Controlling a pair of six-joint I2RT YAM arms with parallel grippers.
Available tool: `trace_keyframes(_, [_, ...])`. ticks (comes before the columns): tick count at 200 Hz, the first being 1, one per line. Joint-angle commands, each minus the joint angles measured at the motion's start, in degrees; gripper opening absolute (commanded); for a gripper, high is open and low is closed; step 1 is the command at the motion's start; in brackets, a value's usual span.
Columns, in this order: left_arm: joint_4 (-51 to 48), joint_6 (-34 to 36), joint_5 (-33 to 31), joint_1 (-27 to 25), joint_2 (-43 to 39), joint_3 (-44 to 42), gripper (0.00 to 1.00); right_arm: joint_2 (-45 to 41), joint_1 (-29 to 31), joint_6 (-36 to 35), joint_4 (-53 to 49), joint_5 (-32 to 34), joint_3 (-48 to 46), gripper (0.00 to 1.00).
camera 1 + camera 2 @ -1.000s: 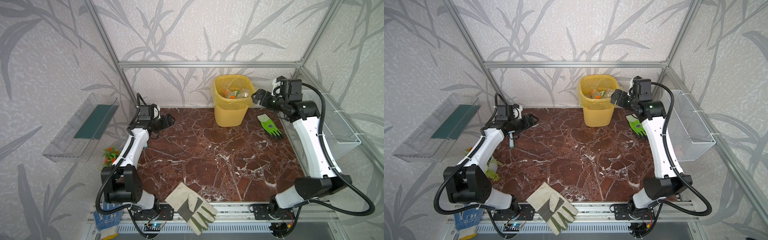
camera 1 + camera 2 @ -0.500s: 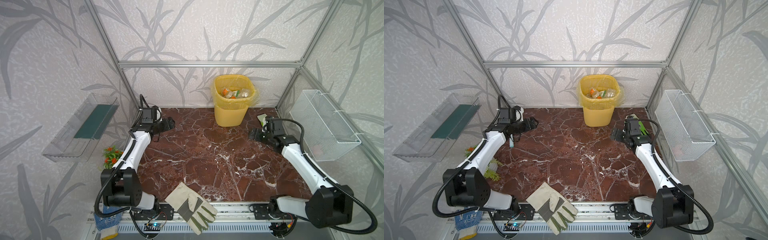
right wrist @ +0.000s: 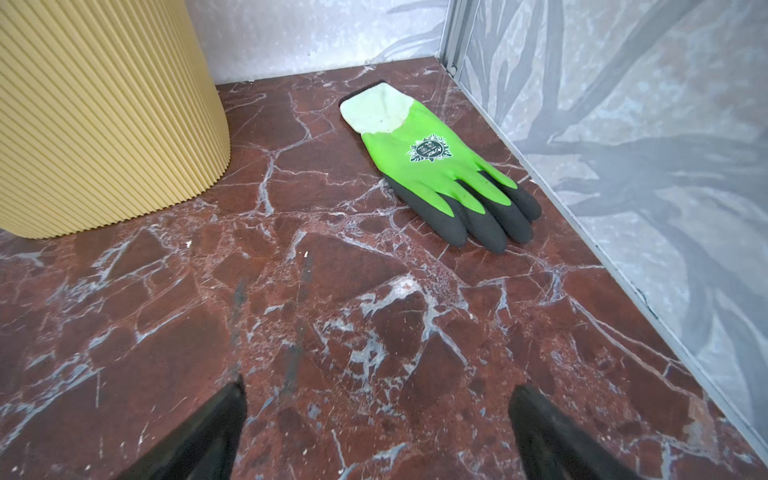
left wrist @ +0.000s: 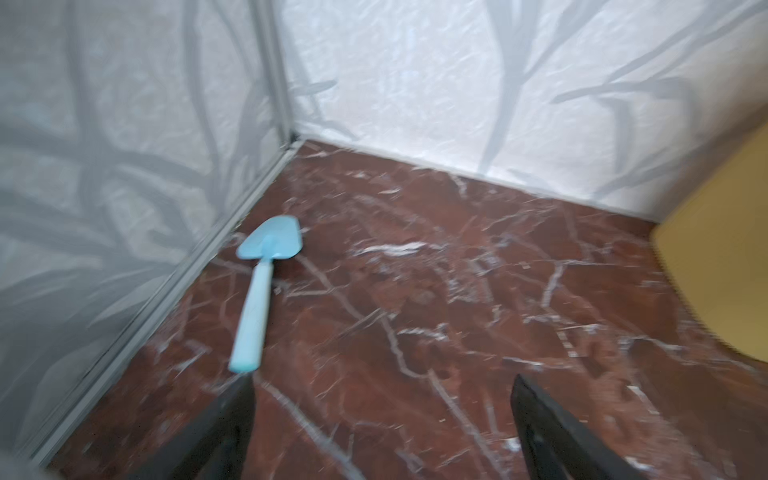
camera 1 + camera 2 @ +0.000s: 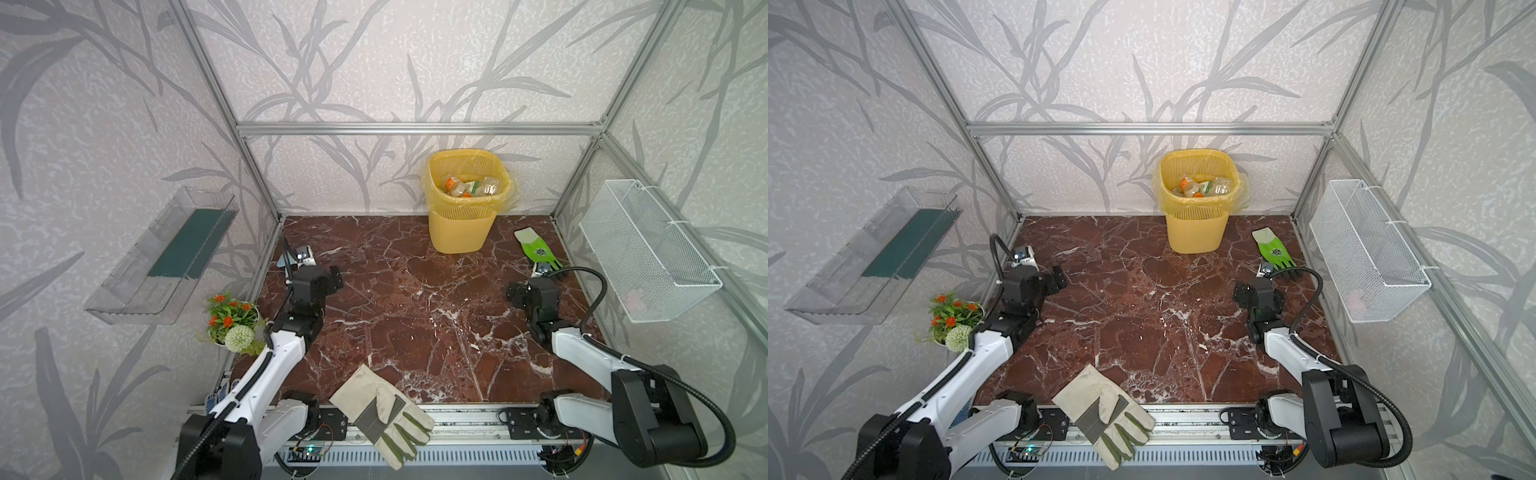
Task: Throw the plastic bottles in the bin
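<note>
Our left claw [image 4: 381, 380] is spread wide with nothing between its two dark fingers [image 4: 224, 419], well above the red-brown marble counter [image 5: 415, 316] near the left wall. Our right claw [image 3: 378, 386] is likewise spread wide and empty, low over the counter's right side. We see the plastic bottles [image 5: 469, 187] heaped inside the bin [image 5: 461, 232], a tall yellow wastebasket with a lattice upper band and a yellow bag liner over its rim. It stands upright at the back of the counter against the rear wall, and clear bottles and orange caps show in the pile. A pale blue plastic trowel [image 4: 259, 286] lies flat near the back left corner, ahead of the left claw and apart from it, in a blurred wrist view. A green glove [image 3: 428, 162] with black fingertips lies flat between the bin and the right wall, touching neither. A cream and grey work glove [image 5: 382, 419] lies across the counter's front edge between the arm bases. A small pot of orange and white flowers [image 5: 230, 320] stands beside the left arm. A clear plastic tray [image 5: 162, 257] hangs on the left wall, and a white wire mesh basket [image 5: 648, 257] on the right wall.
</note>
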Motion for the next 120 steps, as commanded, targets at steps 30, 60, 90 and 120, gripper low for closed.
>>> trace_keyframes(30, [19.4,6.0,-14.6,2.4,7.8,-7.2,0.99,7.2,-0.5,-5.9,25.5,2.3,-4.2,0.99])
trace_keyframes(60, [32.2,7.9,-8.4,4.9,17.1,-8.6,0.99,11.0,-0.8,-8.5,32.4,-3.9,-5.6,0.99])
trace_keyframes(90, [40.2,9.6,-1.4,6.8,25.9,-8.0,0.99,14.3,-1.2,-10.8,37.6,-10.5,-6.3,0.99])
trace_keyframes(120, [43.7,11.5,2.8,7.2,31.9,-6.4,0.99,18.4,-1.2,-11.9,41.4,-12.8,-6.4,0.99])
